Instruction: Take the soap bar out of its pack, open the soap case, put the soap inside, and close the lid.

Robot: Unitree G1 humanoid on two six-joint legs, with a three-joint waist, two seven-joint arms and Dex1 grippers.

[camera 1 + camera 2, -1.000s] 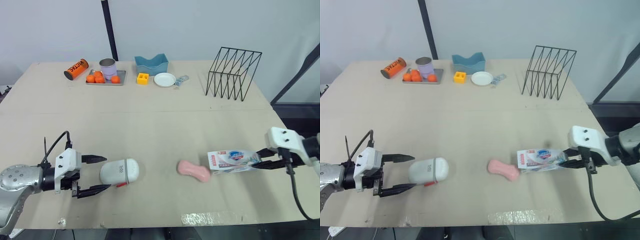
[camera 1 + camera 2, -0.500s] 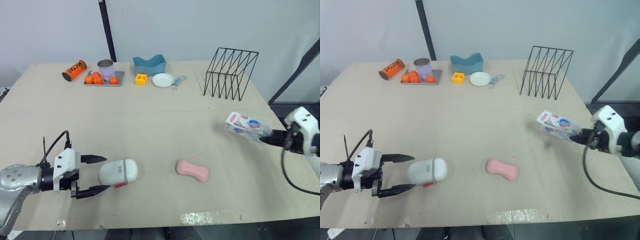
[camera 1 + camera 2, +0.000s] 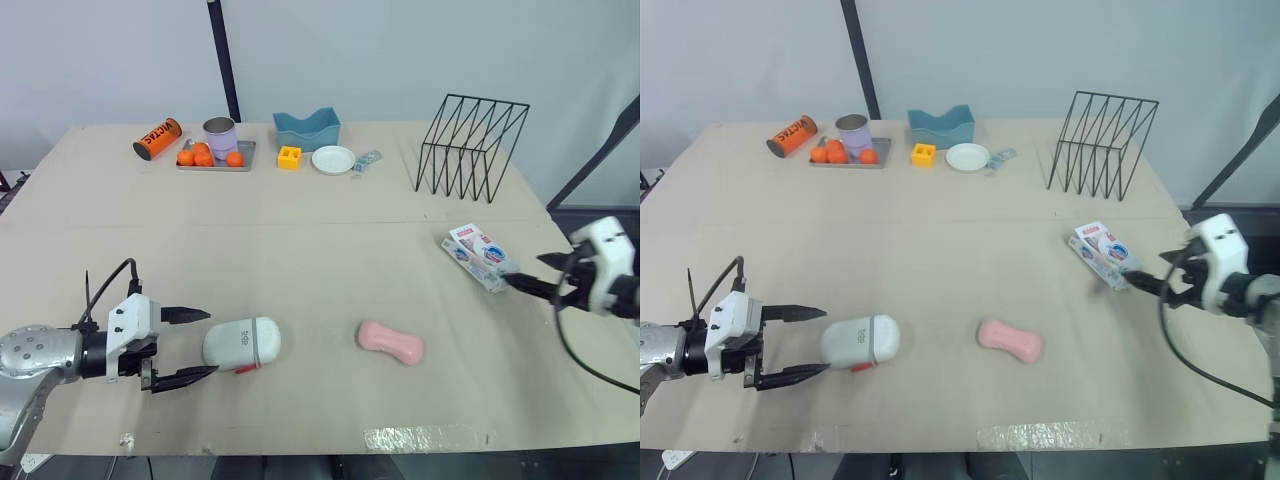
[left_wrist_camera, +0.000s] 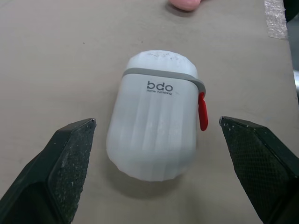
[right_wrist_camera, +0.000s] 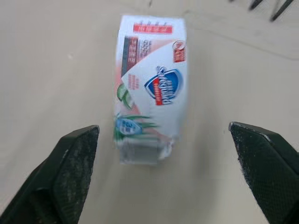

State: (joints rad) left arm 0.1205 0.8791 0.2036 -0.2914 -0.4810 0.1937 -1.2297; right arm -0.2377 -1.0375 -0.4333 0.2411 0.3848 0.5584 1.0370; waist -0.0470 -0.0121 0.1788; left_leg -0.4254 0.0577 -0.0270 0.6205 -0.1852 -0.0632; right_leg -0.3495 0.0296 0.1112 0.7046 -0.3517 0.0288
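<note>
Counts: 1 soap bar (image 3: 390,342), pink, lay bare on the table (image 3: 300,250) nr the front middle. 1 soap case (image 3: 241,343), white w/ a grey band and a red tab (image 4: 202,112), lid shut, lay on its side left of the bar, apart from it. 1 pack (image 3: 478,256) lay flat on the table over to the right, well apart from the bar.

2 grippers. L gripper (image 3: 208,343) was spread wide either side of the case's near end, fingers (image 4: 70,154) touching nothing. R gripper (image 3: 524,272) was spread wide too, holding nothing. The pack sat just ahead of it, clear of both fingers in the R wrist view.

Far edge: 1 orange can (image 3: 156,138) on its side, 1 tray (image 3: 246,163) w/ 1 metal cup (image 3: 219,135) and some oranges (image 3: 198,155), 1 blue bin (image 3: 307,128), 1 yellow block (image 3: 289,156), 1 white dish (image 3: 332,159), 1 black wire rack (image 3: 472,145) far right. 1 strip of tape (image 3: 425,437) lay on the front edge. 1 black pole (image 3: 224,60) stood behind the table.

Hard to tell: oranges were bunched, at least 3, exact no. unclear. A small shiny thing (image 3: 366,159) beside the dish was too small to make out. In the L wrist view the bar was cut off by the frame edge, just a pink sliver past the case. The pack's near end looked crumpled; couldn't tell if it was open. R arm ran off the frame edge.
</note>
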